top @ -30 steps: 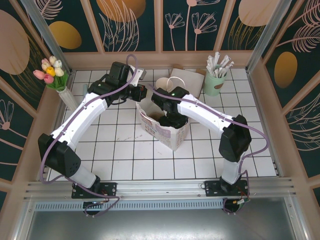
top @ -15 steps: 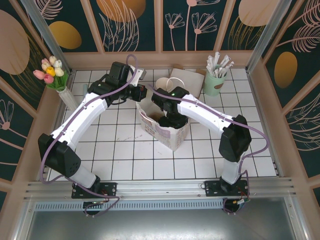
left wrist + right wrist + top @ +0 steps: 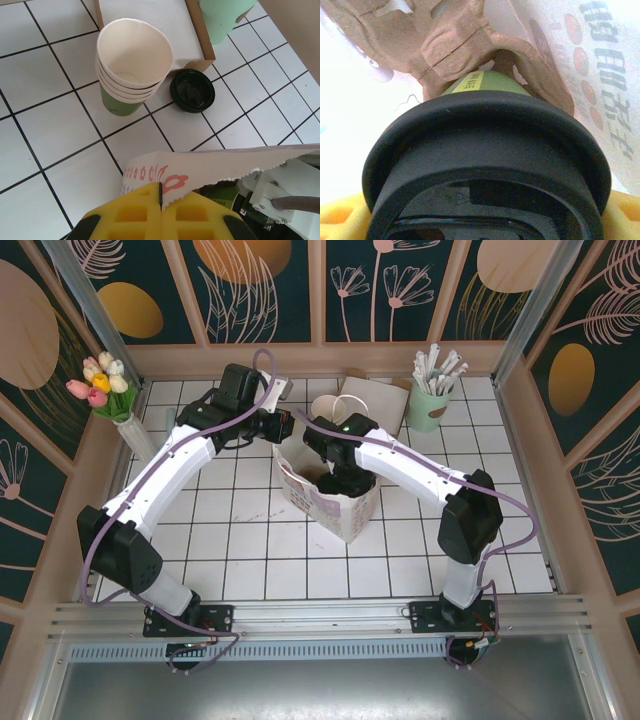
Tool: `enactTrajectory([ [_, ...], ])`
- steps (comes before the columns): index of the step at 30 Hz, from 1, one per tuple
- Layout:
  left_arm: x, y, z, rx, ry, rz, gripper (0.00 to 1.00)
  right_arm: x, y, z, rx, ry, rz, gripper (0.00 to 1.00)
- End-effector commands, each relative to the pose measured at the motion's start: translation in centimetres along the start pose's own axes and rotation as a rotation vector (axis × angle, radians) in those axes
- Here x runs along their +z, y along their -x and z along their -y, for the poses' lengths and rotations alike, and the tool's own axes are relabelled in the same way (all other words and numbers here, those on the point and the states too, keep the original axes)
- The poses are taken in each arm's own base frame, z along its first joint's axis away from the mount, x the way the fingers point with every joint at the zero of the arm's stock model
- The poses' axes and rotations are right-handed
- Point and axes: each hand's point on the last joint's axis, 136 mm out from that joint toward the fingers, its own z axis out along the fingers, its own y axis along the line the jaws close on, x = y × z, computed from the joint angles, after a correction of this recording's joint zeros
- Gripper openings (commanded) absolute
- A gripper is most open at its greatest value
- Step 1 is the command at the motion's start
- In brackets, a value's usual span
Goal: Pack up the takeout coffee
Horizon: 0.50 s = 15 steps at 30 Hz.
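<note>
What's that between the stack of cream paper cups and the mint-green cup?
A shallow brown cardboard tray with a white bottom lies between the cream cups and the mint-green cup, seen in the left wrist view.

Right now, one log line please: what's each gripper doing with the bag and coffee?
left gripper: shut on bag rim | right gripper: inside bag, shut on coffee cup | coffee cup: in cardboard holder

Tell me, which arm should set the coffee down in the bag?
Right, probably: the right fingers hold the coffee cup inside the bag, by the cardboard holder. The left fingers pinch the bag's rim.
</note>
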Motion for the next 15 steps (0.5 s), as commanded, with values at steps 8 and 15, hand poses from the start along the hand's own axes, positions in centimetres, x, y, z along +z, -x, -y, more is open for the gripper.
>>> enactTrajectory([
  [8,-0.35,1.28,-0.17,0.007,0.011,0.029,0.00,-0.45,-1.93,0.42,-0.012,-0.017,-0.053,0.55],
  [15,-0.41,1.24,-0.15,0.006,0.010,0.029,0.00,-0.40,-2.06,0.42,-0.015,-0.018,-0.053,0.55],
])
